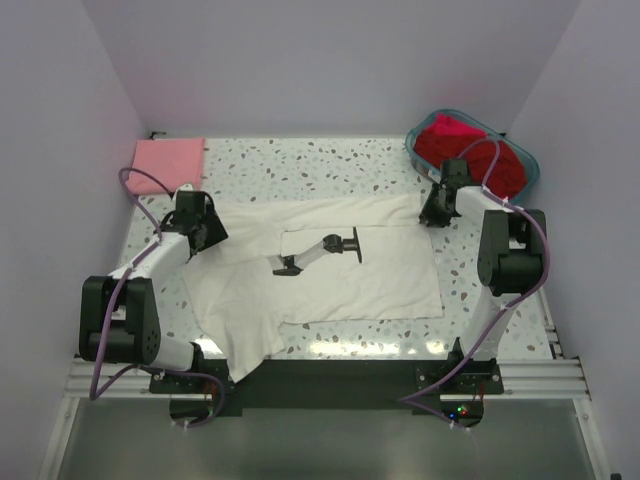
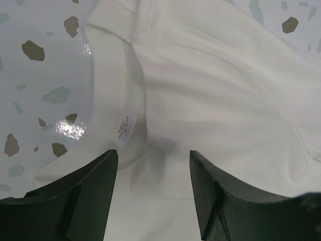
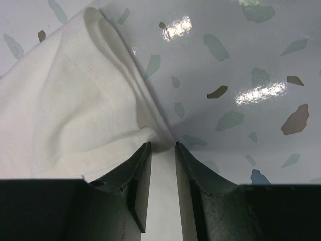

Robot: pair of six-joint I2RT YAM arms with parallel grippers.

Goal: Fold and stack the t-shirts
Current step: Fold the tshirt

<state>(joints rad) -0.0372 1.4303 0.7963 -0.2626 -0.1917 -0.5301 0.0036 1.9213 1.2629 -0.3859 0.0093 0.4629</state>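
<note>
Now, with the white t-shirt (image 1: 345, 280) spread on the counter (image 1: 300, 160), your left jaws hang wide open and empty over its collar (image 2: 108, 80). Your right jaws, barely parted, meet its far corner. Pinch cloth firmly before folding.

No text is legible: the neck label (image 2: 125, 130) inside the white t-shirt (image 2: 215, 100) carries print too small to read.
</note>
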